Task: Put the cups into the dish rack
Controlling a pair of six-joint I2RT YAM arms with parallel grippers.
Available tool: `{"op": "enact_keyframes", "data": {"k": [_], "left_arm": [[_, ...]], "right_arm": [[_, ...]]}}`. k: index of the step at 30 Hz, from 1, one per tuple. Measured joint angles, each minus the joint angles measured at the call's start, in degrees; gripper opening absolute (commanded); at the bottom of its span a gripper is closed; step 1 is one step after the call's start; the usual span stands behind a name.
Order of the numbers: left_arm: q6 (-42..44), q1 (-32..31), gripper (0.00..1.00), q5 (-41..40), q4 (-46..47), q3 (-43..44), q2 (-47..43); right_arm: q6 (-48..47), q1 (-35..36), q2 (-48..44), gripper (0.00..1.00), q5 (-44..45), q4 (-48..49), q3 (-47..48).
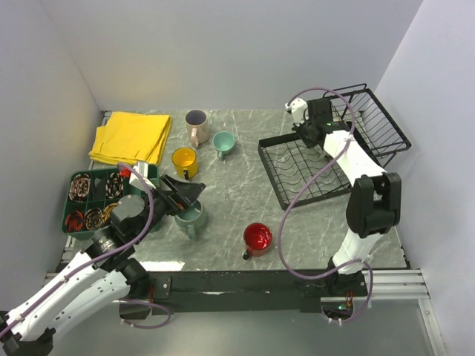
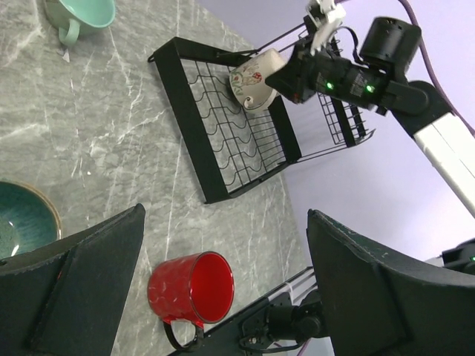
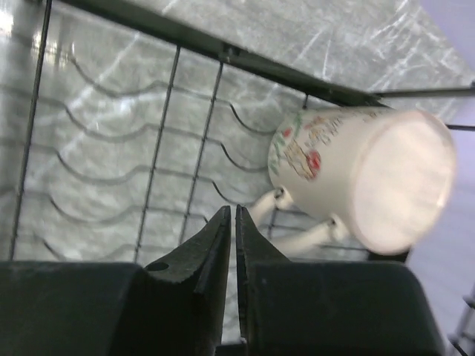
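The marbled table (image 1: 230,185) is taken up on its right side by the black wire dish rack (image 1: 271,176). The flat grid tray of the rack is seen directly under the right end effector (image 3: 231,213), and the taller basket stands just beyond it. A folded yellow cloth (image 1: 132,136) and a green compartment tray (image 1: 93,171) are found to the left of the left end effector (image 1: 182,194), the cloth farther off.

The fingers of the left end effector are spread wide with nothing between them. The fingers of the right end effector are pressed almost together, and nothing is gripped.

A cream mug with a floral print (image 3: 349,170) is seen tilted on the grid tray, just to the right of the right end effector and not held by it. A grey-green mug (image 1: 191,219) stands on the table just below the left end effector, off its left finger. A shiny red mug (image 1: 257,237) stands to its right, apart from it. Beyond it are placed the pale pink mug (image 1: 197,124), the yellow mug (image 1: 183,159) and the small teal mug (image 1: 223,141).
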Motion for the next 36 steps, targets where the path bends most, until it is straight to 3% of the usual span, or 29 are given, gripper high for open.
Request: {"op": "enact_keyframes", "data": {"k": [12,36], "left_arm": [[0.0,0.0,0.96,0.04,0.04,0.0,-0.33],[-0.02,0.0,0.96,-0.04,-0.48,-0.02,-2.27]], "right_arm": [[-7.72,-3.45,-1.29,0.14,1.86,-5.7,-6.47],[-6.43,-5.95,8.87,0.16,12.04,-1.75,0.0]]}}
